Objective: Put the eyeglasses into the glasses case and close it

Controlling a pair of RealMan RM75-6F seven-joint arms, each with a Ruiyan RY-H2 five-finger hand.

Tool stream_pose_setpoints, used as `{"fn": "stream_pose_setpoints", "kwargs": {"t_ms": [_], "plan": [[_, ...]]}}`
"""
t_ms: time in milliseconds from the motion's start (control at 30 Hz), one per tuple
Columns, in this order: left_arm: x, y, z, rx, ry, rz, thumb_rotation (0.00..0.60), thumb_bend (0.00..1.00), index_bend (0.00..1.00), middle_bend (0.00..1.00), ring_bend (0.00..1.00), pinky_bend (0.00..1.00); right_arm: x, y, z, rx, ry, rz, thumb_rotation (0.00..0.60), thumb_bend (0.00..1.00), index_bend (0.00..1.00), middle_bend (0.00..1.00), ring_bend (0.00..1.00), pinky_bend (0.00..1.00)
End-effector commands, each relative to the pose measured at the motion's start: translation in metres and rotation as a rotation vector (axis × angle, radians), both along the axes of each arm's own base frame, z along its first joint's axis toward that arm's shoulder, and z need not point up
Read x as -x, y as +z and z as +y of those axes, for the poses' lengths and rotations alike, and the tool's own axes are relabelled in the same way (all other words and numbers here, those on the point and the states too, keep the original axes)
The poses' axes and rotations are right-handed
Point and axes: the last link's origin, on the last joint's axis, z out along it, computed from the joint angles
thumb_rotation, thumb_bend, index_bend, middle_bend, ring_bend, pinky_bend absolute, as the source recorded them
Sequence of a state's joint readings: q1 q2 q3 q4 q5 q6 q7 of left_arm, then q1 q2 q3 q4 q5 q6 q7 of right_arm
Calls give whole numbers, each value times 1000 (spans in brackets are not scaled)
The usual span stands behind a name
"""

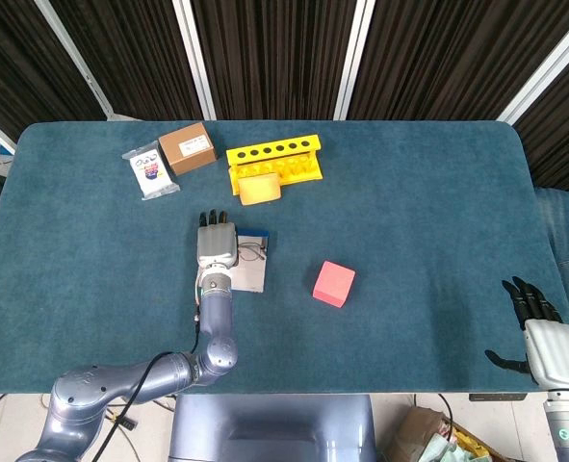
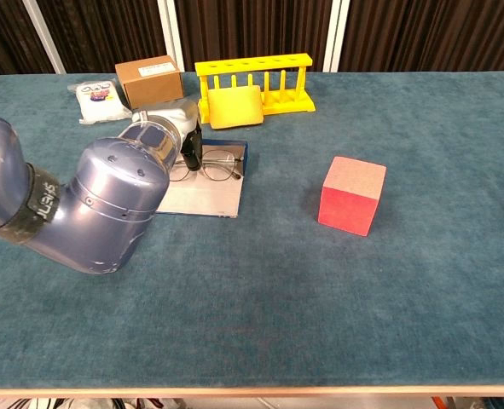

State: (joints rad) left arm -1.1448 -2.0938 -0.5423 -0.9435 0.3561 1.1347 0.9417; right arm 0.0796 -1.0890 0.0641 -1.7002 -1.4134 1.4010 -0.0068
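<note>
Wire-rimmed eyeglasses [image 2: 216, 165] are seen on an open glasses case [image 2: 202, 194], partly covered by the left hand [image 2: 182, 128].

A table [image 1: 428, 192] covered in teal cloth carries a brown cardboard box [image 1: 187, 147] and a white packet [image 1: 150, 173] at its far left, with a yellow rack [image 1: 274, 160] and a yellow block [image 1: 259, 188] touching its front beside them. Nearer the middle lie an open glasses case [image 2: 207, 194] and, well apart to its right, a red cube [image 1: 334, 283].
</note>
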Motion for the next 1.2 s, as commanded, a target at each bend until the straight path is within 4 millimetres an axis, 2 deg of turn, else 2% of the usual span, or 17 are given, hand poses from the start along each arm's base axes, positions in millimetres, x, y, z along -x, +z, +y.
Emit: {"fn": "stream_pose_setpoints", "kwargs": {"t_ms": [33,233,700,933,1100,1200], "plan": [[0,0,1,-6,5,-4,600,427,558,126,0,0,0,0,0,0,-1,-1,600,0,0,0,0,176],[0,-1,2,-8,6,-7,600,427,522,123,0,0,0,0,0,-1,-2,-1,600,0,0,0,0,176],[2,-2,2,-8,-13,8,600,427,517,119,0,0,0,0,0,-3,-9,-3,600,0,0,0,0,176],[0,-1,-1,-13,-48,32,600,427,373,104,0,0,0,0,0,-2,-11,-4,600,0,0,0,0,176],[-6,11,-7,-43,-95,39,600,427,355,104,0,0,0,0,0,-7,-12,-4,600,0,0,0,0,176],[-7,29,-11,-93,-143,44,600,427,340,104,0,0,-1,-1,0,-7,-10,-3,600,0,0,0,0,175]]}}
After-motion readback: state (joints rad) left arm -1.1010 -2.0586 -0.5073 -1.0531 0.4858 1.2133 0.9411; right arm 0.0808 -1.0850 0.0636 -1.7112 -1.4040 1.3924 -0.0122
